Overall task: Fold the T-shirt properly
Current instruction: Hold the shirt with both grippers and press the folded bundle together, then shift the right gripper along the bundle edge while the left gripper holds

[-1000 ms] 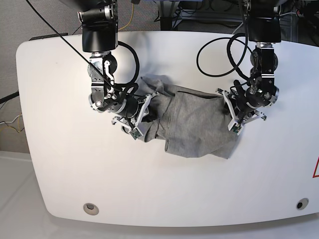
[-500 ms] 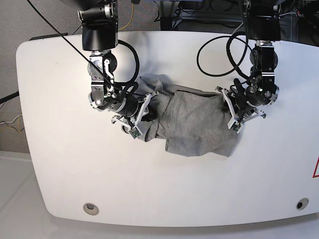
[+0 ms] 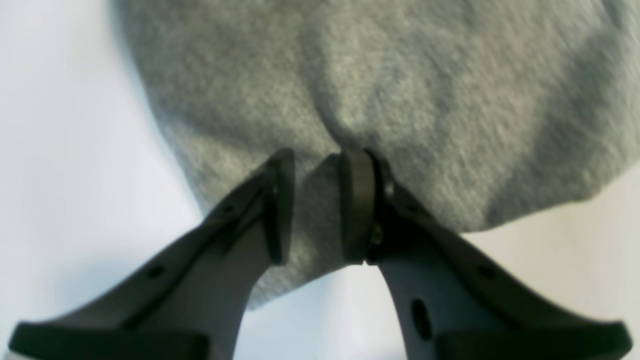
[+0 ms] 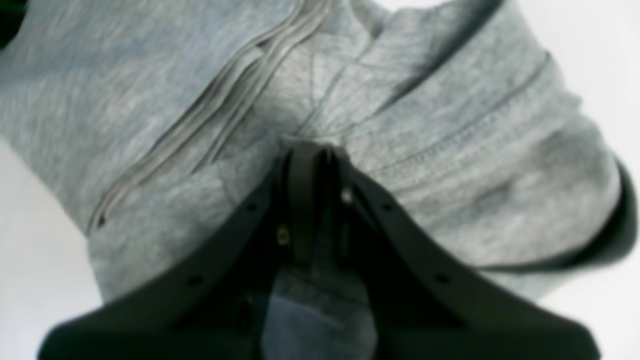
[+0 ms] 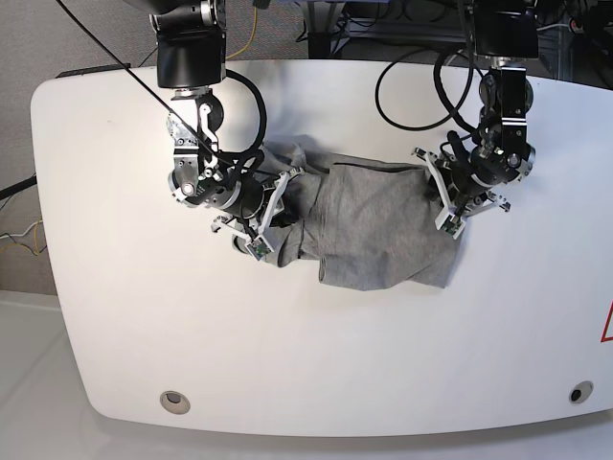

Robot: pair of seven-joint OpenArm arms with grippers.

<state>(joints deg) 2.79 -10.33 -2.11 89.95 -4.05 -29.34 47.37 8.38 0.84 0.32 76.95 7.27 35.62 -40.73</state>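
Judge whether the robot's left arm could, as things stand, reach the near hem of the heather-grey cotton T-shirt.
Probably not yet: the left gripper is pinching the T-shirt's far side edge, though bare table lies around the hem.

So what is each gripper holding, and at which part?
Both hold the T-shirt: the left gripper pinches a plain fabric edge; the right gripper clamps bunched cloth beside stitched seams.
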